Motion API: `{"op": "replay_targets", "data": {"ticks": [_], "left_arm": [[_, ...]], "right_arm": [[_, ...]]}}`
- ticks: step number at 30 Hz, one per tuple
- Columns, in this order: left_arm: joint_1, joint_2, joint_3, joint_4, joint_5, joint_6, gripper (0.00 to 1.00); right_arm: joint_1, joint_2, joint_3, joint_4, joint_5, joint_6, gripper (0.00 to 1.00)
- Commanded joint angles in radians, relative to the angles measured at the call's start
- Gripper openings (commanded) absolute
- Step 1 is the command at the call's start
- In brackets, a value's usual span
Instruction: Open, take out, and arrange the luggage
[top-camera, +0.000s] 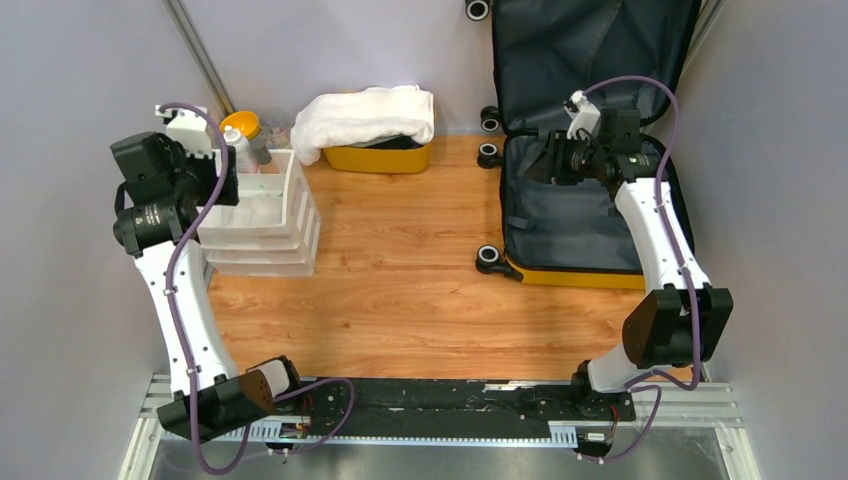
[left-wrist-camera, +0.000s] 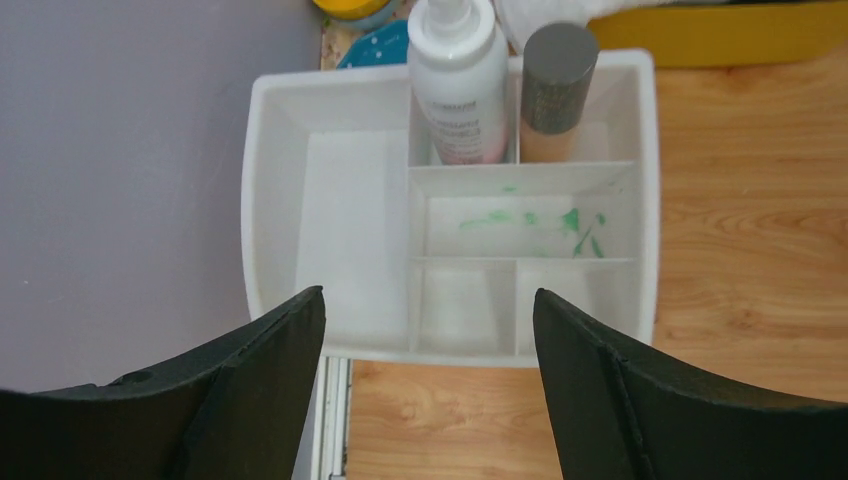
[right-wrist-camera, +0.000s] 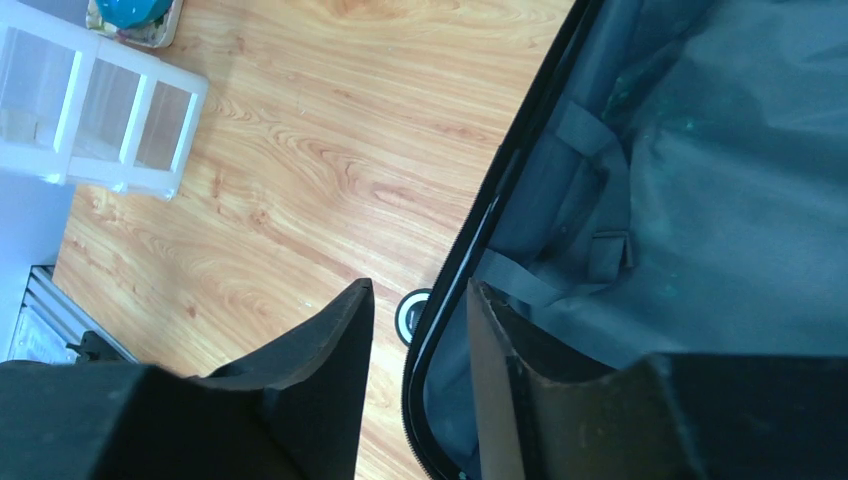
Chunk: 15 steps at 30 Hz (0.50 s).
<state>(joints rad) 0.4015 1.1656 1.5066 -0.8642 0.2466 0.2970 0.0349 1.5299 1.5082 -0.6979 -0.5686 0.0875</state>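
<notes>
The luggage lies open at the right, its dark grey lining up, a yellow shell edge in front and black wheels on its left side. The lid leans up at the back. My right gripper hovers over the luggage's left rim, open a moderate way; in the right wrist view the black zipper rim shows below, between the right gripper's fingers, which hold nothing. My left gripper hangs wide open and empty above the white organiser at the left.
A white spray bottle and a grey-capped bottle stand in the organiser's back compartments; green smears mark a middle one. A yellow tub under a white towel sits at the back centre. Bare wooden tabletop lies between the organiser and the luggage.
</notes>
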Motion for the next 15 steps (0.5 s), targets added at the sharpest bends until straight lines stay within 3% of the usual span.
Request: {"op": "replay_targets", "data": {"ticks": [1, 7, 10, 11, 15], "left_arm": [[0.005, 0.009, 0.096, -0.032, 0.092, -0.157, 0.84], [-0.003, 0.12, 0.225, 0.071, 0.247, -0.31, 0.84], [-0.087, 0.183, 0.267, 0.146, 0.25, -0.311, 0.85], [-0.161, 0.189, 0.261, 0.168, 0.214, -0.302, 0.85], [-0.335, 0.249, 0.26, 0.292, 0.171, -0.299, 0.85]], "right_arm": [[-0.026, -0.019, 0.079, 0.001, 0.001, -0.019, 0.46], [-0.11, -0.014, 0.132, 0.003, 0.004, -0.008, 0.65], [-0.147, -0.031, 0.133, 0.006, 0.007, -0.008, 0.81], [-0.165, -0.037, 0.132, 0.006, 0.009, -0.014, 0.88], [-0.214, -0.074, 0.11, 0.008, 0.021, -0.022, 0.93]]}}
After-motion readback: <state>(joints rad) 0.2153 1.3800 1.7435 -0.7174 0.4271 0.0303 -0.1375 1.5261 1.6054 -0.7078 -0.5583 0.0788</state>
